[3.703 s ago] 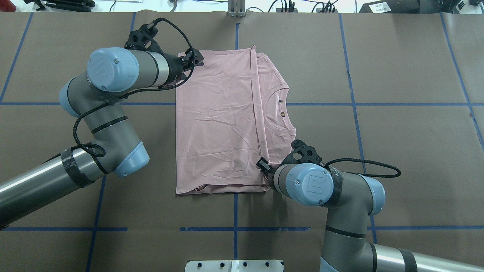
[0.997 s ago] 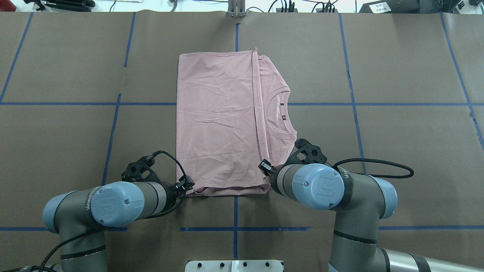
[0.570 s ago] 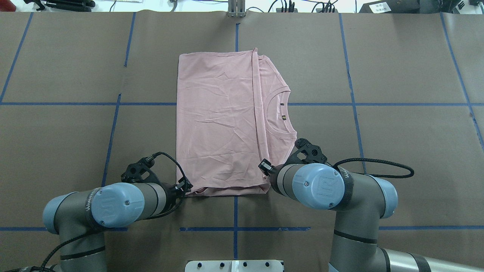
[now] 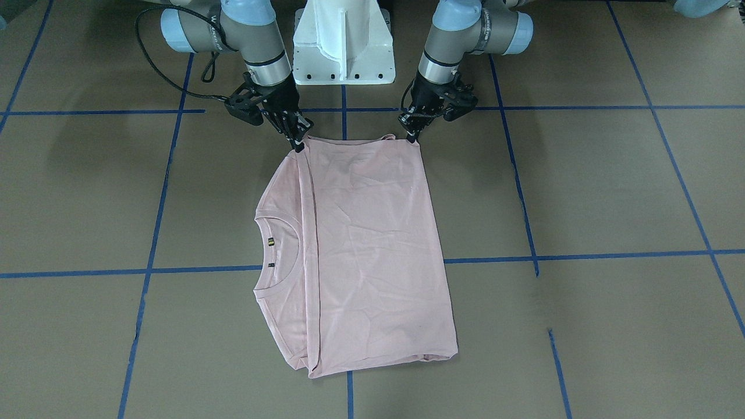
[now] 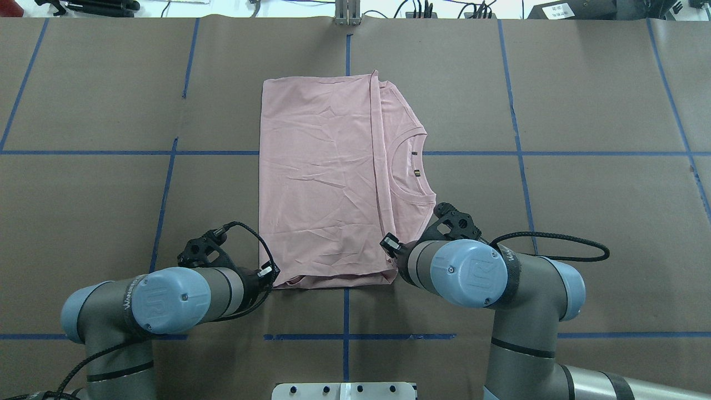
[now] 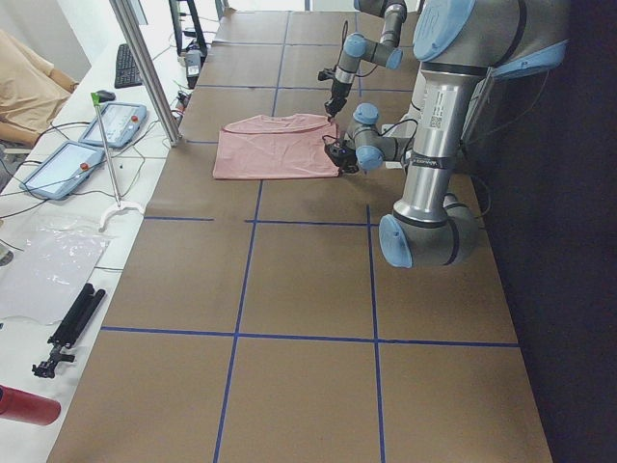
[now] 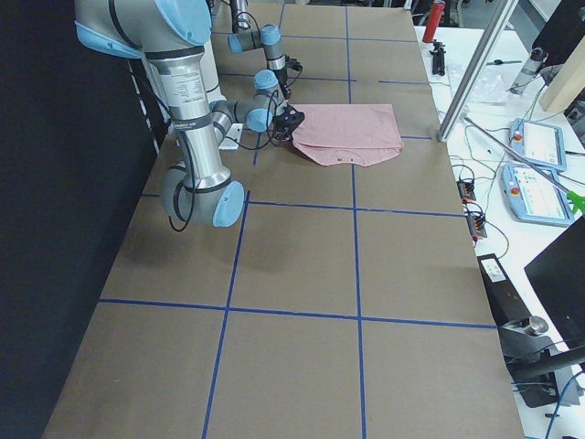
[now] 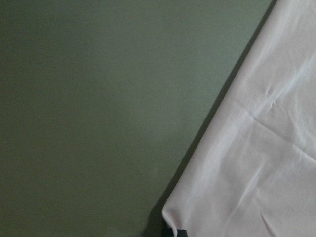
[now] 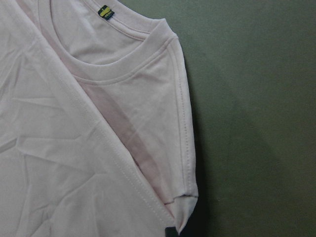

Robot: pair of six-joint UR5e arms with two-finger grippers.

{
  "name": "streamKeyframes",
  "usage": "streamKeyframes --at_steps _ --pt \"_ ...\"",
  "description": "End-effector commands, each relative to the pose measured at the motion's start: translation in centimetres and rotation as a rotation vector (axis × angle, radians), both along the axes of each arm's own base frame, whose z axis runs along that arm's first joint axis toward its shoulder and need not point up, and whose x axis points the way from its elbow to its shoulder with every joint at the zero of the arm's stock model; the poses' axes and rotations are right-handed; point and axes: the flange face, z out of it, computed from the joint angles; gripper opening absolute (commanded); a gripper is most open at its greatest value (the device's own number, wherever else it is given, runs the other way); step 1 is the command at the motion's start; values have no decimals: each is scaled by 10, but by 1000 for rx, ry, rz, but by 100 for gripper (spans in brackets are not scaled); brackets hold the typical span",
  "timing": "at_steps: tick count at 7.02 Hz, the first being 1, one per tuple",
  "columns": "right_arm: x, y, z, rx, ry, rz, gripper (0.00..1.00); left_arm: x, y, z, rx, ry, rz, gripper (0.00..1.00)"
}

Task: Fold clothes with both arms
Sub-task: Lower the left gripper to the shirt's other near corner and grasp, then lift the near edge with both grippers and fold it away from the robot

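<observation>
The pale pink T-shirt (image 5: 322, 183) lies folded on the brown table, plain back up, with its ribbed collar (image 5: 408, 166) showing on the right. The print is hidden. My left gripper (image 5: 272, 276) is at the shirt's near-left corner and is shut on it; in the front view (image 4: 414, 138) its fingers meet on that corner. My right gripper (image 4: 298, 145) is shut on the near-right corner, by the folded sleeve; overhead my wrist hides it. The wrist views show the shirt (image 8: 256, 163) (image 9: 74, 148) with a dark fingertip at the bottom edge.
The white pedestal base (image 4: 343, 41) stands just behind both grippers. Blue tape lines (image 5: 344, 336) cross the brown table cover. A metal post (image 6: 145, 68) and control tablets (image 6: 53, 169) stand at the far side of the table, beyond the shirt.
My left arm swung from the shirt's far-left corner to its near-left corner, then edged a little toward me. My right arm and the shirt have stayed put.
</observation>
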Motion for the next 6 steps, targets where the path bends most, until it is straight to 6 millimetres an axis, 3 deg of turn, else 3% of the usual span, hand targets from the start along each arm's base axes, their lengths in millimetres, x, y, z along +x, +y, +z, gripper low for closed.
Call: streamKeyframes --at_steps 1,2,3,4,5,6 --pt "1 -1 0 0 -1 2 0 -6 -1 -8 5 17 -4 0" --pt "3 0 -2 1 -6 3 0 -26 3 -28 10 36 -7 0" --pt "22 8 -2 5 -20 0 0 -52 11 -60 14 56 -7 0" --pt "54 26 -13 13 -53 -15 0 -71 21 -84 -19 93 -20 0" --pt "81 48 -10 7 -55 -37 0 -93 36 -108 -37 112 -14 0" --pt "118 53 -33 17 -114 -31 0 -113 41 -126 -31 134 -9 0"
